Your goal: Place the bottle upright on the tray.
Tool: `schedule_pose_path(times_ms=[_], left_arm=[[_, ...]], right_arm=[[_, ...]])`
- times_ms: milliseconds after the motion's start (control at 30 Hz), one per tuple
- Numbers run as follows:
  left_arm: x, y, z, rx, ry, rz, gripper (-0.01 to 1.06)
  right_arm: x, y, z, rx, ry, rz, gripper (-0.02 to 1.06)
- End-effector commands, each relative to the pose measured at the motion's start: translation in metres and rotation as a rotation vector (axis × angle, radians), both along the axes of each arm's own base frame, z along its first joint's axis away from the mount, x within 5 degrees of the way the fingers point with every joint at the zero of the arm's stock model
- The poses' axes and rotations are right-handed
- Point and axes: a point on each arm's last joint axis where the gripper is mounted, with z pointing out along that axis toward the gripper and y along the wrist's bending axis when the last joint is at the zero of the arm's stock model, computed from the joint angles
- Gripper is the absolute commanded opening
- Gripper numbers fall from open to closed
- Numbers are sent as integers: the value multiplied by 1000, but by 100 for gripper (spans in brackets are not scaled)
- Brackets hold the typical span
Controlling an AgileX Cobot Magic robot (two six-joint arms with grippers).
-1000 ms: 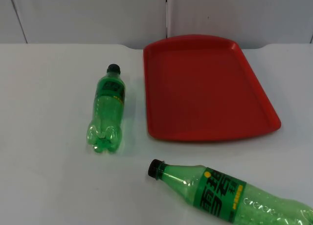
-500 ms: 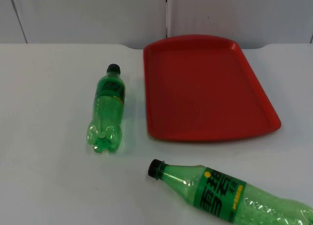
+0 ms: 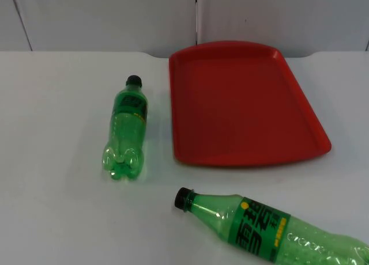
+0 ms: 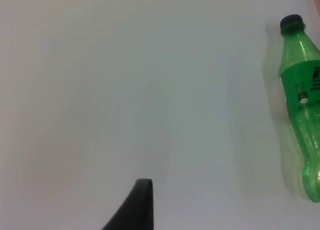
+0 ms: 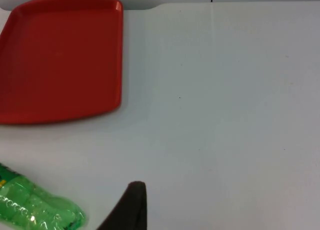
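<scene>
— Where are the grippers, and how do their fingers stand?

— Of the left gripper I see one black fingertip (image 4: pixel 141 202), above bare white table (image 4: pixel 125 90). Of the right gripper also one black fingertip (image 5: pixel 131 206), above the table too. The second finger of each is cut off, so I cannot tell if they are wide or narrow. Neither holds anything that I can see.

— And the bottles?

— The small green bottle (image 3: pixel 125 130) lies on its side on the table, just left of the red tray (image 3: pixel 245 103), apart from it, with its black cap toward the grey partition wall (image 3: pixel 104 17). In the left wrist view this bottle (image 4: pixel 302 107) is cut by the picture's edge. The large green bottle (image 3: pixel 271 229) lies also on its side, near the tray's front edge, not touching it; its base runs out of the top view. Its label is hard to read.

— The tray?

— It lies flat on the table, with nothing on it. The right wrist view shows the tray (image 5: pixel 60 57) and the large bottle's base (image 5: pixel 37 207).
</scene>
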Motion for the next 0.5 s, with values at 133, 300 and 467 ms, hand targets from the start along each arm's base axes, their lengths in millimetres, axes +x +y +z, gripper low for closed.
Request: schedule_pose_path(times_ms=[133, 300, 467], left_arm=[[21, -3, 9, -18, -19, -21, 105], [44, -7, 23, -41, -2, -57, 105], [67, -11, 30, -66, 37, -85, 105]], right_arm=[[0, 0, 0, -8, -9, -5, 105], [0, 0, 0, -8, -9, -5, 105], [0, 0, 0, -8, -9, -5, 105]])
